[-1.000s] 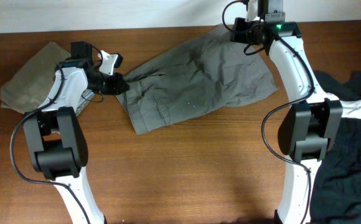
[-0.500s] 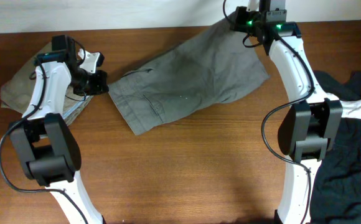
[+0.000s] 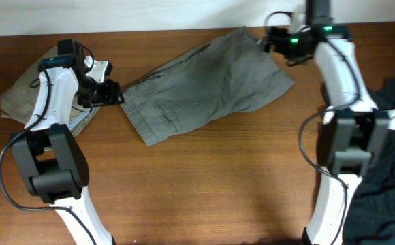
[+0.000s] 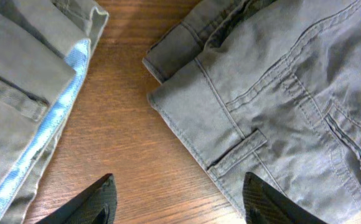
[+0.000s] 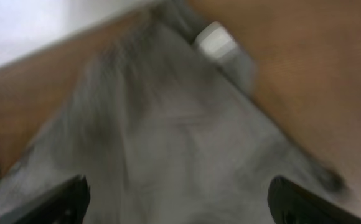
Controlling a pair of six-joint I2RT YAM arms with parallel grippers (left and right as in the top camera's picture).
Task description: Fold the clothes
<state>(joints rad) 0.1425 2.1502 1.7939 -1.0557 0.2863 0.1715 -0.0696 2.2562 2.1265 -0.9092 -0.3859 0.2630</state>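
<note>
**A:** From overhead, where are the grey pants [image 3: 211, 85]?

**B:** They lie slantwise at the far middle of the table [image 3: 204, 197], between a folded pile [image 3: 20, 95] on the left and dark clothes [image 3: 388, 156] on the right. The left gripper [image 3: 112, 93] is at their left end, and the right gripper [image 3: 271, 41] is over their far right corner.

**A:** And the left wrist view?

**B:** The fingers stand apart and empty over bare wood, just beside the waistband.

**A:** Right wrist?

**B:** It is blurred. The tips are spread wide above grey cloth and hold nothing.

I see the grey shorts [image 3: 208, 85] as matt woven cloth with stitched seams; the table [image 3: 204, 184] is smooth brown wood with a faint sheen; the right arm [image 3: 340, 64] wears glossy white plastic.
</note>
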